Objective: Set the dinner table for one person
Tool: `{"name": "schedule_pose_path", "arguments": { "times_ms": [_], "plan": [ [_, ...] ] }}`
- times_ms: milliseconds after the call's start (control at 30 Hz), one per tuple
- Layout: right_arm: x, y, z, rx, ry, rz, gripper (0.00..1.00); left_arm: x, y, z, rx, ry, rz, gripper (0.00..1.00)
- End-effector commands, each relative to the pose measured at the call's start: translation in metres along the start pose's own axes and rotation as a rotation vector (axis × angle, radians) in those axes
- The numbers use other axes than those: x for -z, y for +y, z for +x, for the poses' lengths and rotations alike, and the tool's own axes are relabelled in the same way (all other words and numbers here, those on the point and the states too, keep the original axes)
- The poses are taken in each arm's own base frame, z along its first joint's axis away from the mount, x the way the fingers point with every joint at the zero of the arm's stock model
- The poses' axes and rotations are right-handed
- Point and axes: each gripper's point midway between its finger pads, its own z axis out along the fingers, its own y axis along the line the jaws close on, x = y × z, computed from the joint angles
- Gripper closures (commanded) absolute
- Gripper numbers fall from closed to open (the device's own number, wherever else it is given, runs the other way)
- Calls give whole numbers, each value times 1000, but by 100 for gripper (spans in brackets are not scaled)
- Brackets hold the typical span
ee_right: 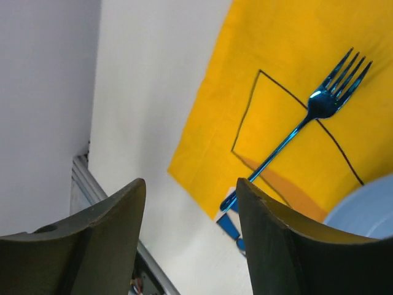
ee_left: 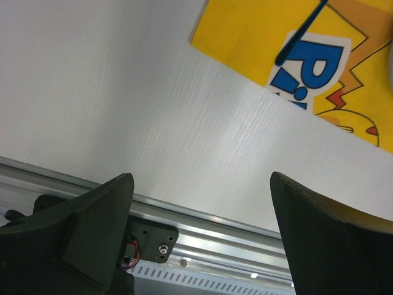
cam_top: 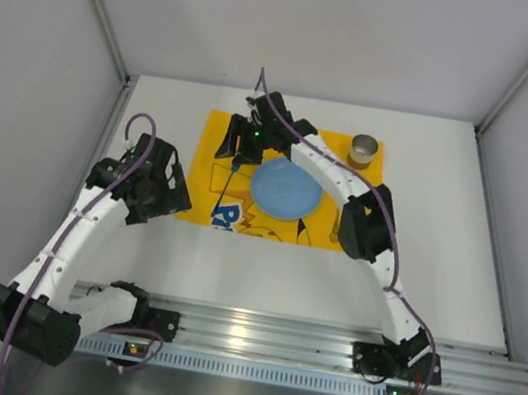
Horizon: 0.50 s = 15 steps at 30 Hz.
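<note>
The dinner table [cam_top: 453, 280] lies ahead of both arm bases, plain matte white. Its middle is hidden under a yellow mat [cam_top: 207, 163], whose print a blue plate [cam_top: 286, 188] partly covers, and the right arm crosses the mat's far part. The right gripper [ee_right: 190, 203] stands spread near a blue fork [ee_right: 295, 132] lying on the mat. The left gripper [ee_left: 201, 184], wide apart, hangs over bare table.

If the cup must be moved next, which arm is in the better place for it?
Right, probably. The right gripper hangs open over the mat near the fork, and the cup stands on that arm's side. The left gripper is off the mat, farther from it.
</note>
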Motion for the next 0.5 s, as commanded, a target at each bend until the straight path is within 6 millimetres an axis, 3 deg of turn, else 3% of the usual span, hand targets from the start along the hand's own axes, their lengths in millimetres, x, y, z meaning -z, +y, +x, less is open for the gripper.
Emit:
{"name": "schedule_pose_path", "arguments": {
  "times_ms": [0, 67, 100, 133, 167, 200, 233, 267, 300, 333, 367, 400, 467],
  "plan": [
    [194, 150, -49, 335, -320, -253, 38, 11, -27, -44, -5, -131, 79, 2],
    [234, 155, -35, 455, -376, -222, 31, 15, -44, -60, -5, -167, 140, 2],
    [230, 135, -11, 470, -339, -161, 28, 13, -52, -63, -7, -164, 163, 2],
    [277, 149, 1, 551, -405, -177, 24, 15, -63, -70, -12, -178, 209, 2],
    [287, 143, 15, 562, -402, -168, 11, 18, -79, -81, -16, -212, 278, 2],
    [275, 108, 39, 534, -345, -104, 4, 21, -96, -82, -30, -203, 360, 2],
    [303, 108, 49, 518, -392, -105, 0, 25, -108, -85, -49, -208, 421, 2],
    [306, 93, 58, 494, -391, -77, 0, 28, -121, -98, -56, -253, 472, 2],
    [307, 65, 80, 466, -375, -27, 0, 31, -126, -105, -66, -273, 489, 1],
    [306, 30, 99, 407, -373, 56, 0, 35, -126, -123, -73, -335, 459, 2],
    [291, 9, 114, 362, -321, 88, 0, 41, -130, -131, -81, -360, 471, 2],
    [306, -3, 117, 330, -383, 134, 0, 45, -124, -149, -71, -429, 421, 2],
    [303, -40, 146, 283, -347, 207, 0, 67, -129, -181, -82, -558, 421, 1]
  ]
}}
